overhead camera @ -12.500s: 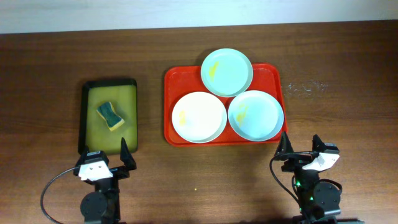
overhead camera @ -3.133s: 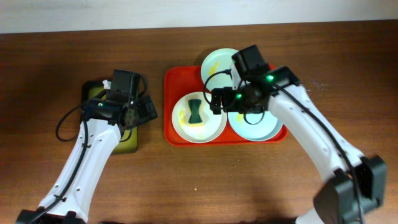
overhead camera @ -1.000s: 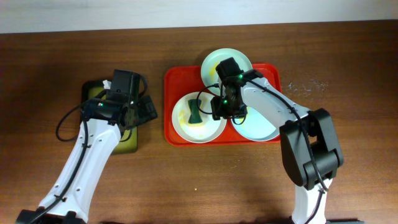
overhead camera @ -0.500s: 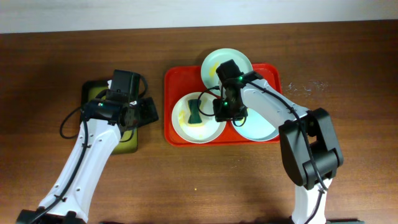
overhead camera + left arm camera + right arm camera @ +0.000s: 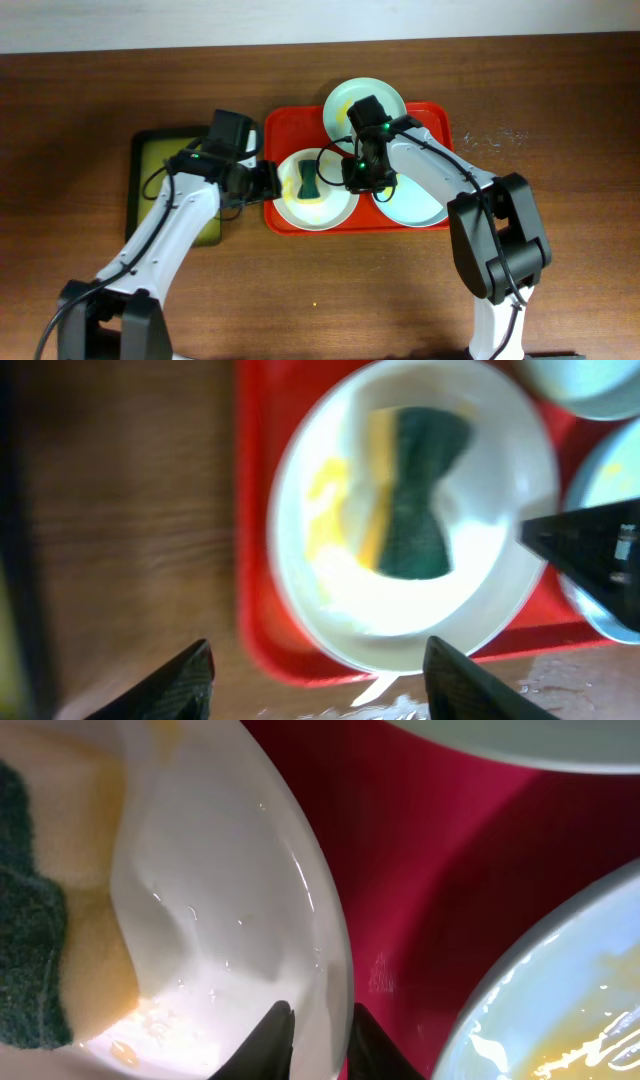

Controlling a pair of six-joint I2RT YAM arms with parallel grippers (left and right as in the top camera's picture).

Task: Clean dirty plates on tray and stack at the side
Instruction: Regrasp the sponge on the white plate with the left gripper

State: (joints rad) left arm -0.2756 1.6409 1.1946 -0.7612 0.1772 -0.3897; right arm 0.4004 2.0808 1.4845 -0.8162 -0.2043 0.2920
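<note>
R gripper is clamped on the white plate rim at frame centre, prob. to steady it, while L gripper hangs part open at its left edge, ready for the sponge.

White plate and 2 blue-green plates, yellow-smeared, on red tray

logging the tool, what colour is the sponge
The sponge is dark green with a yellow layer; clearest in left wrist view.

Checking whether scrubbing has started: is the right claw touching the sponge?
Apart. Right wrist view shows bare white plate between the sponge and the right claw at the rim.
</note>
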